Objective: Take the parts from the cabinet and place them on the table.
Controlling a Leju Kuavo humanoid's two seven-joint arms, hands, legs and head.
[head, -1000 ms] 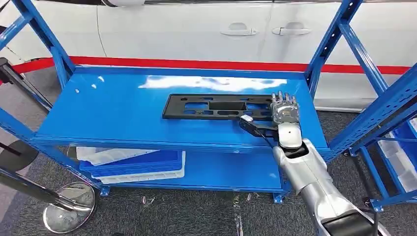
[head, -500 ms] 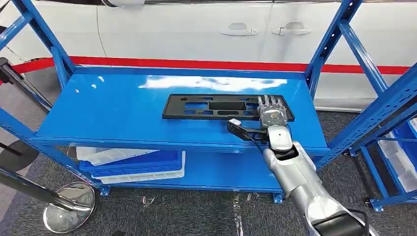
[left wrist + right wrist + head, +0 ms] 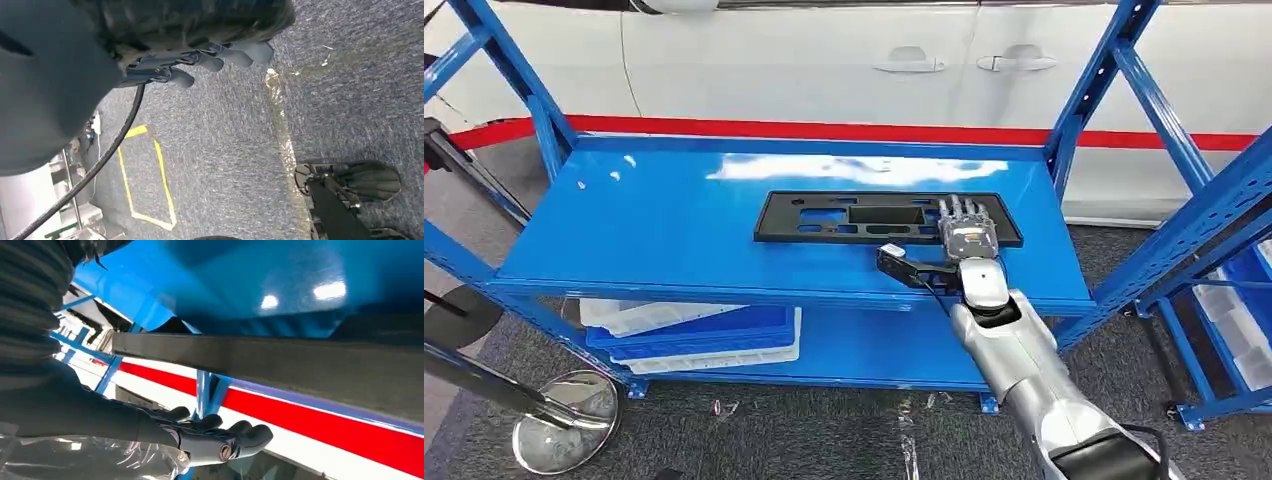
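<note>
Right robot hand laid over the black part on the blue cabinet's top shelf.

At the far left a chrome round stand base (image 3: 564,430) sits on the grey carpet beside the blue cabinet (image 3: 644,240); on its lower shelf lie stacked white and blue trays (image 3: 694,332). The left robot hand (image 3: 210,57) hangs over the carpet near yellow floor tape (image 3: 150,185), its fingers loosely curled with nothing in them. On the top shelf, right of centre, the flat black part (image 3: 864,216) with cut-out slots lies flat. The right robot hand (image 3: 964,240) rests palm-down on the part's right end, fingers stretched across it, the wrist camera out to the side over the shelf; whether it actually grips the part I cannot tell. Behind the cabinet stands a white car (image 3: 844,60) with a red stripe.
</note>
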